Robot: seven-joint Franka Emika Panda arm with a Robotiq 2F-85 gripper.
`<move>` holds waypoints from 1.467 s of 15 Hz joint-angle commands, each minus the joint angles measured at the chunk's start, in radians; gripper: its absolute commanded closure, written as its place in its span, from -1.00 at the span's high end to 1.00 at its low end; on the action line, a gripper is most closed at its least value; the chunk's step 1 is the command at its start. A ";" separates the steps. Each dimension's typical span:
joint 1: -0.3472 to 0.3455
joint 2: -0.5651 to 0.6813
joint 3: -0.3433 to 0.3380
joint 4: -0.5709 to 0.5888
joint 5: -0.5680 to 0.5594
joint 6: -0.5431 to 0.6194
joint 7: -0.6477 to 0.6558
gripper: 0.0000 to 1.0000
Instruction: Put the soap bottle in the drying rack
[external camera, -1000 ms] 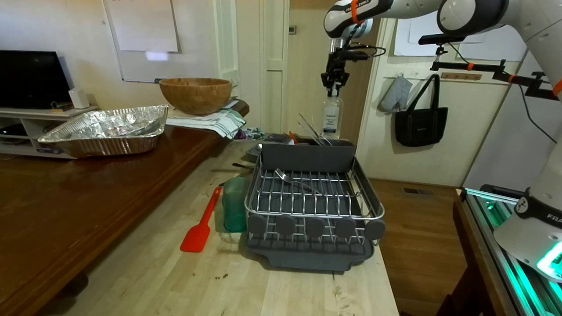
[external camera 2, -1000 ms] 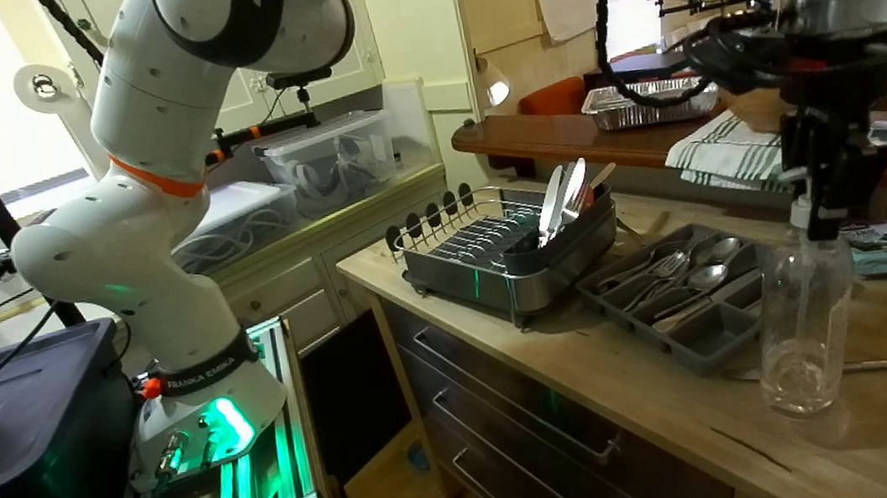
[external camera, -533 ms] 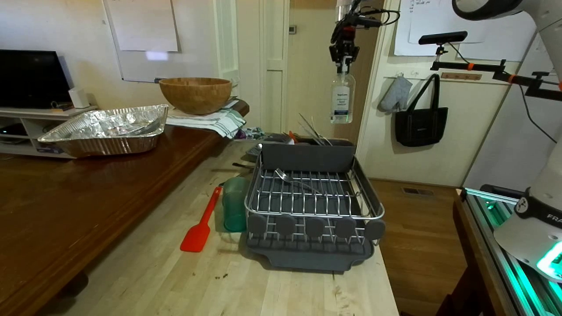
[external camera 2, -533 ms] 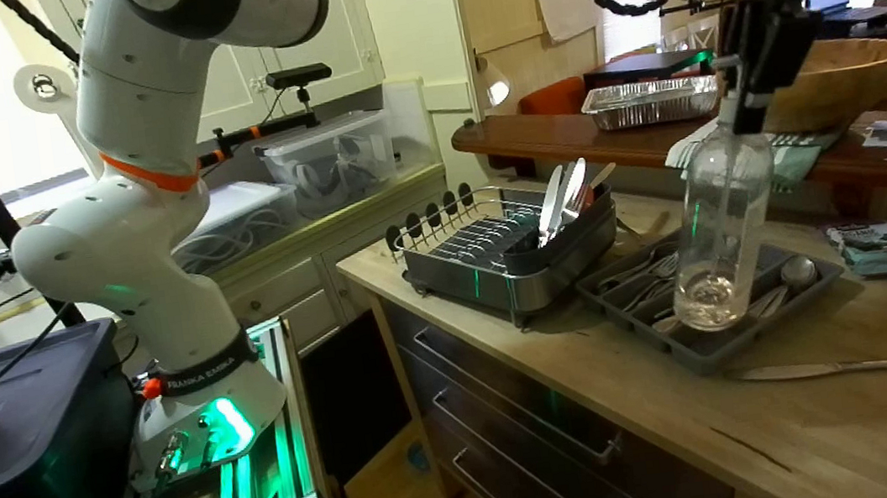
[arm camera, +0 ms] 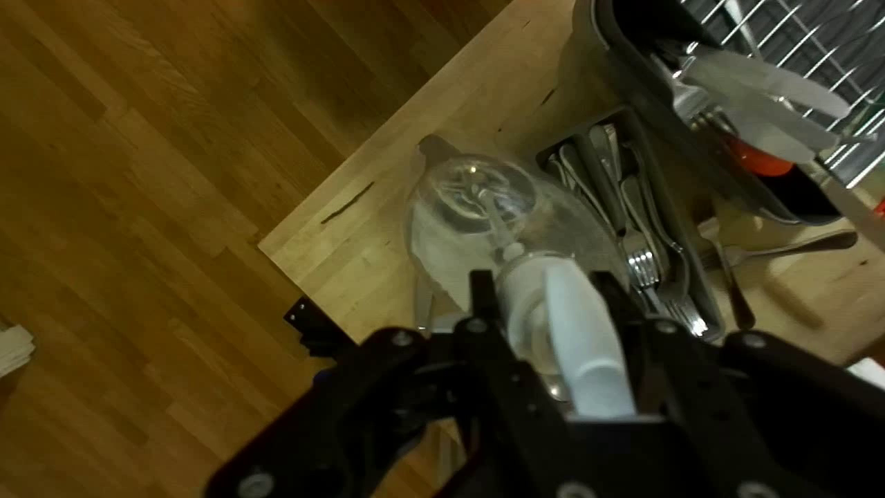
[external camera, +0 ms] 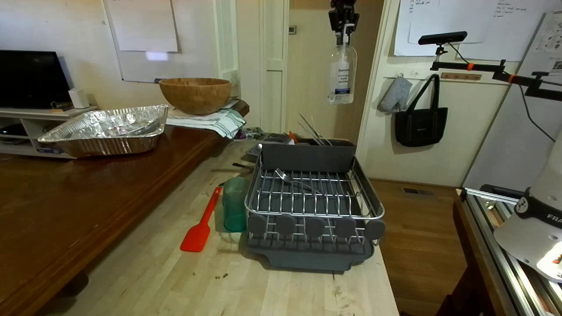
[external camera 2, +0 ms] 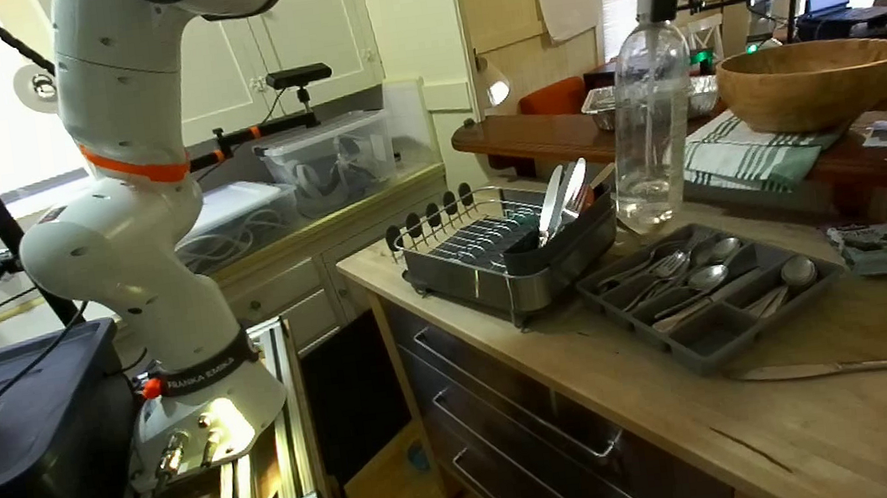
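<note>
End effector [external camera: 344, 35] is clamped on the clear soap pump bottle [external camera: 342, 79], up at its white pump top [arm camera: 588, 339]; fingers [arm camera: 482, 297] sit either side of it per wrist view. Bottle hangs in the air directly below, long axis approx. vert. w/ a slight lean, base down, clear of the surface [external camera: 263, 281].

Key rel. for next move: bottle is off the caddy end of the drying rack [external camera: 307, 204], higher than the rack's rim, not yet over the wire bed [external camera 2: 485, 240]. Betw. bottle and bed stands the dark utensil caddy [external camera: 307, 158], w/ table knives [external camera 2: 552, 202] sticking up. In wrist view the silverware tray [external camera 2: 716, 331] shows just beside the bottle, rack farther off; exact gap hard to tell.

My read: mid-carry, grasp done, placement left. Next prob. = traverse over caddy w/o losing ht., center over bed, lower straight down, release once base is seated.

Risks: too low a path = base clips knives. Grip is only up top, so bottle may swing on the traverse; pump might get pressed too. Fork [external camera: 285, 177] lies in the bed; landing on it, or on prongs, could leave bottle tippy.
</note>
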 commanded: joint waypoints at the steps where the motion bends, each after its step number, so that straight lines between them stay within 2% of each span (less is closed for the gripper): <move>1: 0.074 -0.136 0.026 -0.148 -0.033 0.012 -0.008 -0.77; 2: 0.088 -0.161 0.031 -0.174 -0.032 0.021 -0.006 -0.77; 3: 0.065 -0.076 0.022 -0.065 -0.013 0.000 -0.001 -0.27; 6: 0.092 -0.126 0.030 -0.116 -0.016 0.000 0.000 -0.27; 12: 0.087 -0.135 0.028 -0.139 -0.018 0.002 -0.001 -0.27; 13: 0.094 -0.141 0.030 -0.151 -0.030 0.012 -0.003 -0.77; 18: 0.150 -0.230 0.069 -0.253 -0.086 0.049 -0.112 -0.77; 22: 0.188 -0.326 0.119 -0.358 -0.072 0.055 -0.251 -0.77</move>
